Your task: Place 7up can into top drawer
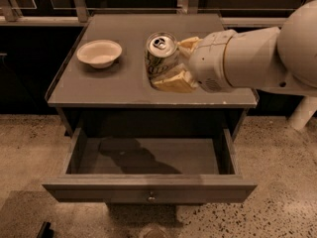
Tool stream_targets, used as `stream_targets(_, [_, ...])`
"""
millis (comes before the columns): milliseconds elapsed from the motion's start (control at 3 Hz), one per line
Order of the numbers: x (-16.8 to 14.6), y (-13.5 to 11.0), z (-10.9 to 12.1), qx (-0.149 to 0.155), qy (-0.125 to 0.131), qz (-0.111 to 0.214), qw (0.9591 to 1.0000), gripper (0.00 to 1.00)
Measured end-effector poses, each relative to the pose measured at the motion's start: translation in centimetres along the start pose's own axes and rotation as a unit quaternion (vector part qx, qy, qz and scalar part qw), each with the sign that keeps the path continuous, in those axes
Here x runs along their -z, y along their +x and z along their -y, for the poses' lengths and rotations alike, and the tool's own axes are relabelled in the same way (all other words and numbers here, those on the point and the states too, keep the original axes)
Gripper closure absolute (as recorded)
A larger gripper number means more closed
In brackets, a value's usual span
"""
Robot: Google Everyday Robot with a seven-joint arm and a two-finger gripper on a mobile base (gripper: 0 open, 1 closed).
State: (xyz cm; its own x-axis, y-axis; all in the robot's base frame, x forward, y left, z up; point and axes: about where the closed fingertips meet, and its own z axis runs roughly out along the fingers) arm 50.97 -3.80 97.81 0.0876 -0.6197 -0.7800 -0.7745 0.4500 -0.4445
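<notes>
The 7up can (160,55) is upright with its silver top and pull tab showing. My gripper (174,64) is shut on it from the right, one yellowish finger (173,82) in front and one behind. The can is held in the air above the cabinet's top, near its front edge. The top drawer (148,188) below is pulled out wide, with its round knob at the centre of the front panel. Its inside is bare, with the arm's shadow on the floor of it.
A shallow cream bowl (99,52) stands on the left of the cabinet top (99,88). My large white arm (262,58) reaches in from the right. Speckled floor lies around the cabinet. A white post (302,113) stands at the right.
</notes>
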Motion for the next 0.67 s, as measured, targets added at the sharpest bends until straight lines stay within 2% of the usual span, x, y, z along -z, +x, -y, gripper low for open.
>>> stream_targets(333, [0.2,2.9,-1.2,-0.031,0.012,-0.011,0.9994,1.0])
stream_targets(667, [0.1,7.6,-3.6,-0.089,0.029,-0.004,0.9956,1.0])
